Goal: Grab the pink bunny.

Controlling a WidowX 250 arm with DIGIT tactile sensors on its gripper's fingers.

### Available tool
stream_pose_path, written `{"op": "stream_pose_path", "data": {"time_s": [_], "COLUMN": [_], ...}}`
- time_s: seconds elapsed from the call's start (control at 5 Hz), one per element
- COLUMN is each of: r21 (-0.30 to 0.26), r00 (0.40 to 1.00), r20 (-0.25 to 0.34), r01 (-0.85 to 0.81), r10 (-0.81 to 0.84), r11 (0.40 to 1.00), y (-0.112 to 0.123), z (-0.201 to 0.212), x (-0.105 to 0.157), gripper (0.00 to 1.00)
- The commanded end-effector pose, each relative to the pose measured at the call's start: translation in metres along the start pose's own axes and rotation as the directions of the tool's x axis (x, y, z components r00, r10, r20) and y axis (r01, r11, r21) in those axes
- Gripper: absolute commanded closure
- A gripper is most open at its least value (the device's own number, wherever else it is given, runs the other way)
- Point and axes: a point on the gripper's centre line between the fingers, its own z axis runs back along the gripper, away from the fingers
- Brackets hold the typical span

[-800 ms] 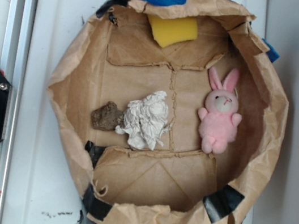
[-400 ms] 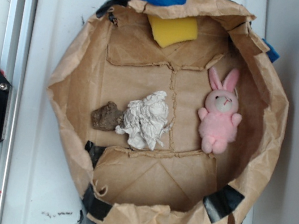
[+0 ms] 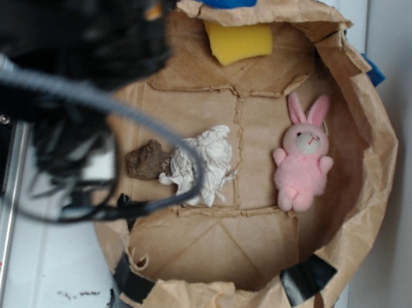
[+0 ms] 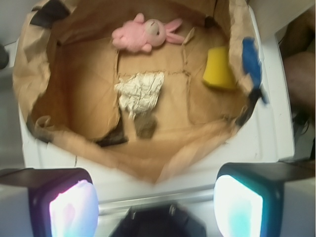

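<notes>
Wrist view, pink bunny [image 4: 143,34] beyond paper ball [image 4: 139,93]

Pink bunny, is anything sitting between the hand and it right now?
In the wrist view, the crumpled white paper ball and a brown lump lie between the hand and the pink bunny. From above, the bunny is uncovered.
</notes>
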Motion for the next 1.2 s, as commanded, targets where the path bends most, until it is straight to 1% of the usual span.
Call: {"op": "stream_pose_path", "data": {"time_s": [0.0,0.2,0.8,1.0], "r21": [-0.007,0.005,0.005,-0.048], "r00": [0.996,0.955,0.955,0.86], "r20": [0.059,0.086,0.086,0.046], "r01": [0.074,0.284,0.284,0.51], "r10": [-0.073,-0.284,-0.284,-0.508], "r11": [0.997,0.959,0.959,0.859], "y": [0.022,0.0,0.0,-0.009], "z": [-0.013,-0.021,-0.021,-0.036], "x": [0.055,0.092,0.092,0.104], "gripper": [0.0,0.0,0.0,0.0]}}
